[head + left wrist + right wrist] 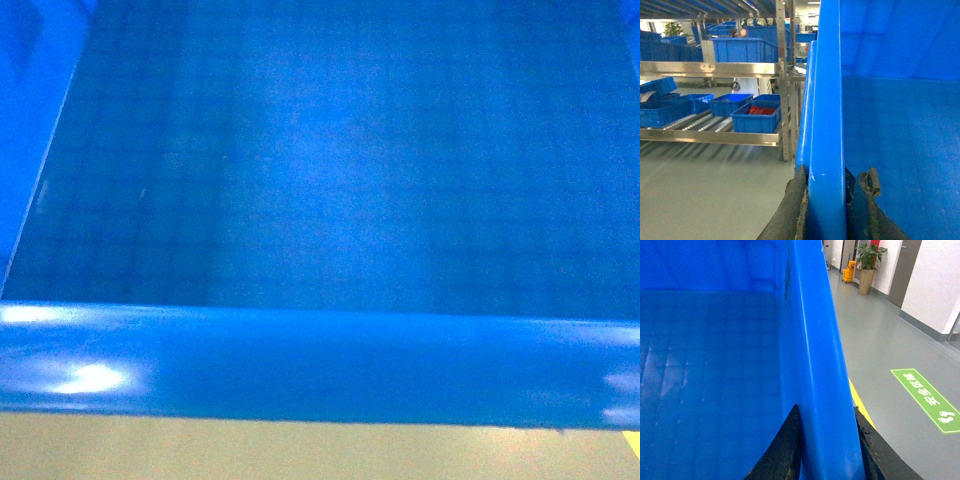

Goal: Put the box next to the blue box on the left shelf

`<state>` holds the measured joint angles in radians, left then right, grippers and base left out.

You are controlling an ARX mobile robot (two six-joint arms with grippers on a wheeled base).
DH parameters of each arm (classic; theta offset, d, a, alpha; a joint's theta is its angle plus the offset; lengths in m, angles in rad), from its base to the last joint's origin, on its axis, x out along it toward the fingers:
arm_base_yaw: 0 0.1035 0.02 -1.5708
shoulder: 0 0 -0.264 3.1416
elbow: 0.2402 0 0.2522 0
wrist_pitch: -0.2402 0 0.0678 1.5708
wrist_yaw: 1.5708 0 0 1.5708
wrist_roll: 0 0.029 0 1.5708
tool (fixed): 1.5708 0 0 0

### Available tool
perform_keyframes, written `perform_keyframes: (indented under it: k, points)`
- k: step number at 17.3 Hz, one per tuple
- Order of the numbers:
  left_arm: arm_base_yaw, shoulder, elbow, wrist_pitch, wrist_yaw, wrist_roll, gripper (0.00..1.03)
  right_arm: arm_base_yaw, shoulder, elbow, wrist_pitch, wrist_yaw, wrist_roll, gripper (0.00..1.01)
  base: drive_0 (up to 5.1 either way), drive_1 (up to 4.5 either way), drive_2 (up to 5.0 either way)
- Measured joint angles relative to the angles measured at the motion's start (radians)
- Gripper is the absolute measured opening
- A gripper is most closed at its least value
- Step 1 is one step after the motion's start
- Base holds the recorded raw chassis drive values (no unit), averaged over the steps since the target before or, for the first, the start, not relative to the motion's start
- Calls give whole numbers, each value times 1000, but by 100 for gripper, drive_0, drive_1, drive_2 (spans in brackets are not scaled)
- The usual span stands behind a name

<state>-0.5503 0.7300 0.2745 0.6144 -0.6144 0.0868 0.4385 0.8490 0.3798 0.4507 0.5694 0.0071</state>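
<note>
Head view is filled by the box point(330, 180): its rolled rim at 6 o'clock, the grid floor beyond. The left gripper point(826, 210) has its fingers point(790, 210) pressed on both sides of the box's left wall; the right gripper point(827, 450) clamps the right wall the same way. Farther, at 10 o'clock, the shelf point(710, 70) carries blue crates point(755, 117).

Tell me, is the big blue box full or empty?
Empty. The box shows only its bare grid floor in the head view, and both wrist views show bare blue walls inside.
</note>
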Motion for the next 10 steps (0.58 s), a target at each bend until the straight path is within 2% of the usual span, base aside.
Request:
perform_keyframes:
  k: [10]
  points:
    - [0,0,0,1,1,0,11,0,0,0,0,0,0,20,-6,406,-418]
